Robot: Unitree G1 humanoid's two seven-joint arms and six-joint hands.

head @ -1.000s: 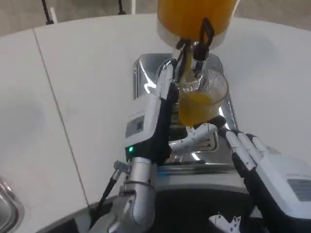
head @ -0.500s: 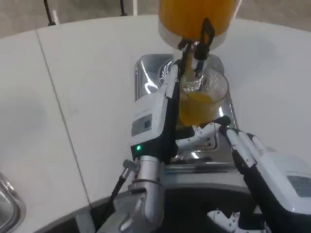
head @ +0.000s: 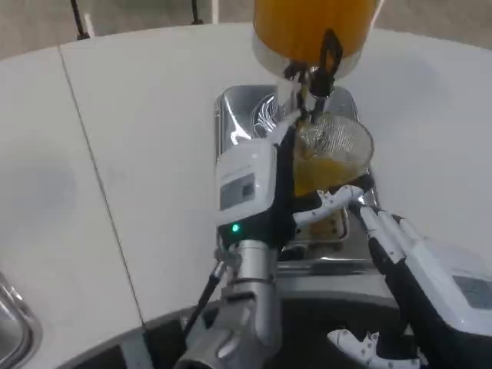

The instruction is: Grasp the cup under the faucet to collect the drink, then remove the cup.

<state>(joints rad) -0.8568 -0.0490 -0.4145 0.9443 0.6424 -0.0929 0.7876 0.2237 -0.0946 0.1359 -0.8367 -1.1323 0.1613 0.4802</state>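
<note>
In the head view you see the cup [head: 332,157] standing under the faucet [head: 314,84] of the drink dispenser [head: 311,27], above the metal drip tray [head: 246,115], which sits at the near edge of the white table [head: 138,138]. The cup is already about half full of orange drink, so the collecting part looks mostly done.

Your left hand [head: 257,192] is at the left side of the cup, with its fingers [head: 327,204] reaching around the lower part of the glass; it is still closing on the cup, although the white back of the hand hides most of the contact. Your right hand [head: 415,261] rests near the front edge of the tray, fingers apart and holding nothing.

I judge that what is left is to finish the grip, to confirm that the flow has stopped, and then to bring the cup out from under the faucet. Keep it upright, because it can spill.
</note>
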